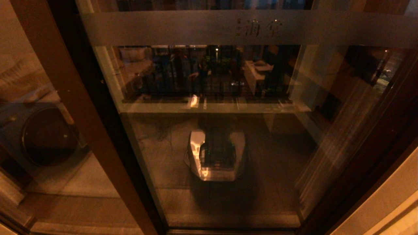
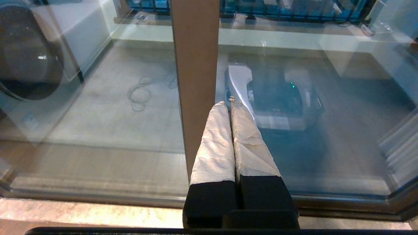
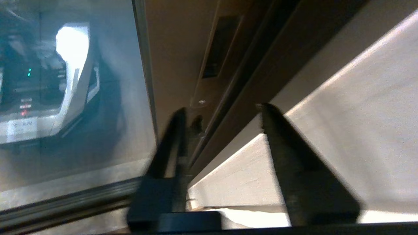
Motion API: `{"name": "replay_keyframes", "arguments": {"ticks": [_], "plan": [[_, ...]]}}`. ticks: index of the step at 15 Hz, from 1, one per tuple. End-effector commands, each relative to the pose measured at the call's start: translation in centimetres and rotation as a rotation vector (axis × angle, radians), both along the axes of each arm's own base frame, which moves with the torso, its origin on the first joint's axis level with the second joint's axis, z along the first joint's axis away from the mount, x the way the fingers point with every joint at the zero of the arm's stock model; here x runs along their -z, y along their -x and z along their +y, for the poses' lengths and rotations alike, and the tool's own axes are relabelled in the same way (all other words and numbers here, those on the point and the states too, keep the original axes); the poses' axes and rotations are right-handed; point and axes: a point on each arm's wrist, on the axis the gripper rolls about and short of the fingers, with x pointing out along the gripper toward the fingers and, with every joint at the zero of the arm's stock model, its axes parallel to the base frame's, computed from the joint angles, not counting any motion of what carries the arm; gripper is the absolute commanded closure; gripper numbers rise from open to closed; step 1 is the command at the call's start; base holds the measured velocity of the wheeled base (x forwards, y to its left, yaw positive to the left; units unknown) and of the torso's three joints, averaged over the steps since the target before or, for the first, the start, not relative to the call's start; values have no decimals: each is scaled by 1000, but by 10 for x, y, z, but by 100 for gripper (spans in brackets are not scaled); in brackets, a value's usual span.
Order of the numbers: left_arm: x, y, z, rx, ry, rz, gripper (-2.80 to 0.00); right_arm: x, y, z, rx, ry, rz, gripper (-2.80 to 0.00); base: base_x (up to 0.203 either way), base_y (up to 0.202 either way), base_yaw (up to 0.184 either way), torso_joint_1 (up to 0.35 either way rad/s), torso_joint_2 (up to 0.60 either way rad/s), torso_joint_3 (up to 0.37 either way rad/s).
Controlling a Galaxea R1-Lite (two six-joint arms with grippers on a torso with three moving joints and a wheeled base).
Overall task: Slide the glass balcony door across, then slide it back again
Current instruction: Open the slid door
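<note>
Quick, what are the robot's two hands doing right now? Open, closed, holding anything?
Left tool: closed, holding nothing, in front of the brown frame post.
Right tool: open, holding nothing, fingers straddling the glass balcony door frame edge below the handle slot.

Brown-framed glass balcony door (image 1: pixel 212 147), frosted band near top

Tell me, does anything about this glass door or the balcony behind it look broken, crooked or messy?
Nothing looks damaged. The glass balcony door appears whole, with no cracks showing, and its frame looks straight. The one untidy thing is a loose cable coiled on the balcony floor, near the washing machine.
</note>
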Motion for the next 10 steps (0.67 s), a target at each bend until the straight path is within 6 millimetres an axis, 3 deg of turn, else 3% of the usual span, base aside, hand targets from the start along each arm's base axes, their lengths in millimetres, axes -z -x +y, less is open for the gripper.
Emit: {"name": "replay_keyframes", "arguments": {"ticks": [1,7,10], "plan": [[0,0,0,0,0,-2,0,8,-7,-3,-8,-14,18,-280,0,0,0,0,0,0],[0,0,0,-1,0,-1,0,-1,0,8,-120,-95,12,-280,0,0,0,0,0,0],[0,0,0,-1,0,0,0,3,-9,1,-133,-108,18,-280,0,0,0,0,0,0]]}}
